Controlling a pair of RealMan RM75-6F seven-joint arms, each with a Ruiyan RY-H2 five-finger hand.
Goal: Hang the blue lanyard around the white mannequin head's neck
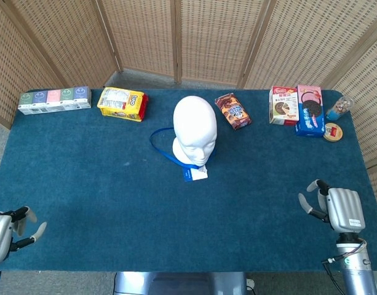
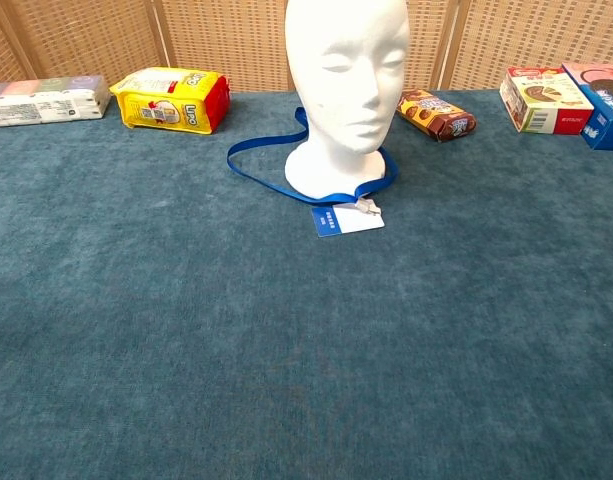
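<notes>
One white mannequin head (image 1: pixel 195 129) stands upright near the middle of the blue-covered desk (image 1: pixel 114 203), and one blue lanyard (image 2: pixel 254 168) is looped around the base of its neck, the strap lying on the cloth with a slack loop trailing off to the head's left in the views; its one white-and-blue badge card (image 2: pixel 348 219) lies flat just in front of the base. Along the far edge sit five packages: one long multicoloured pack (image 1: pixel 54 101) at the far left corner, one yellow snack bag (image 1: pixel 121 103) beside it, one brown cookie packet (image 1: pixel 232 110) just right of the mannequin, and near the right corner two boxes lying flat, a red-and-white one (image 1: pixel 283 105) and a pink-and-blue cookie box. One small clear jar (image 1: pixel 339 109) and one round lid (image 1: pixel 333 132) lie at the far right edge. The whole near half of the desk is open cloth. The left robot hand (image 1: pixel 5 233) is at the near left corner, released, fingers spread and holding nothing; the right robot hand (image 1: pixel 336 208) is near the near right edge, likewise released. Both are well apart from the lanyard. Wicker screens (image 1: pixel 219 37) stand behind the desk.
</notes>
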